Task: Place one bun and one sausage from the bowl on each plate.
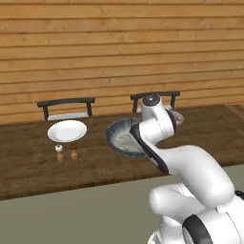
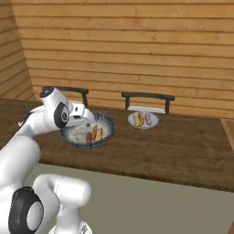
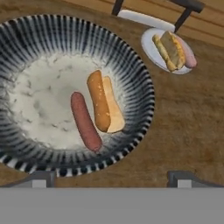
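The bowl [image 3: 131,65] is sitting on the table [image 2: 183,151] right under the hand, with one bun [image 3: 105,103] and one sausage [image 3: 85,121] still lying in it, side by side and just about touching, over toward the rim nearest the far plate [image 3: 151,48]. That plate is already looking served, with a bun and a sausage on it. The other plate [image 1: 66,130] is sitting bare on the opposite side of the bowl, well apart from it, with two little shakers [image 1: 66,151] just in front.

So by my read the job is half done and the arm is lining up for the next pick. The gripper [image 3: 107,178] is hovering over the bowl's near rim, jaws spread wide, holding nothing.

If I'm calling it — go for the bun first, since it's fatter and easier to catch. Turn the fingers so they're closing across its short width, come straight down over its middle, and keep clear of the sausage so it isn't getting nudged or pinched along. Lift well above the rim before swinging over to the bare plate.

Not seeing any brands, labels or writing anywhere — just the bowl's striped pattern.
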